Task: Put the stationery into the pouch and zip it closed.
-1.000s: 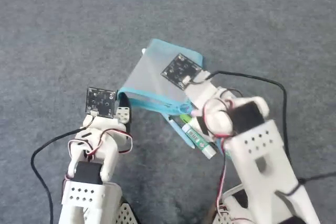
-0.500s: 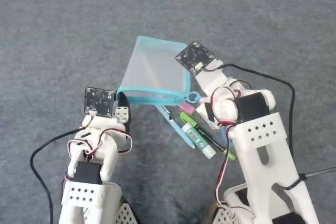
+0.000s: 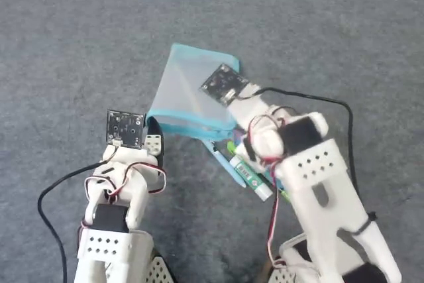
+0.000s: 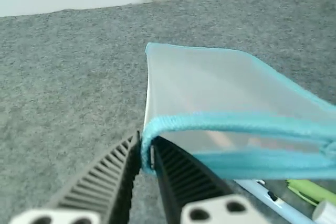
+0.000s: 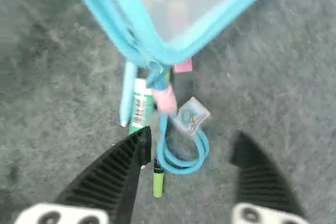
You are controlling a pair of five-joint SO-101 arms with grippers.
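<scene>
1. Left pincer (image 4: 145,148): jaws pressed together on the pouch (image 4: 210,93), pinching its cyan-trimmed corner at the near end of the zipper edge. That corner is lifted clear of the grey carpet (image 3: 79,44).

2. Pouch: translucent mesh with cyan binding. It stretches away from the left pincer's tips towards the right pincer (image 5: 191,137). The far zipper end lies just ahead of the right pincer's tips.

3. Right pincer: jaws spread wide, gripping nothing. It hangs above the zipper end of the pouch, one fingertip on either side of the pull cord.

4. Pull cord (image 5: 184,156): blue loop hanging from the zipper end and lying between the right pincer's fingertips. A small printed tag (image 5: 190,117) and a pink bead (image 5: 167,98) sit on it, just ahead of the tips.

5. Stationery: all outside the pouch, on the carpet under and beside the right pincer.
   - Light-blue pen (image 5: 126,98): ahead of one of the right pincer's fingertips.
   - Green-and-white glue stick (image 5: 139,109): touching the pen's side.
   - Green marker (image 5: 157,182): its tip shows close beside the same fingertip, between the jaws.
   - Pink piece (image 5: 182,66): just under the pouch's corner.
</scene>
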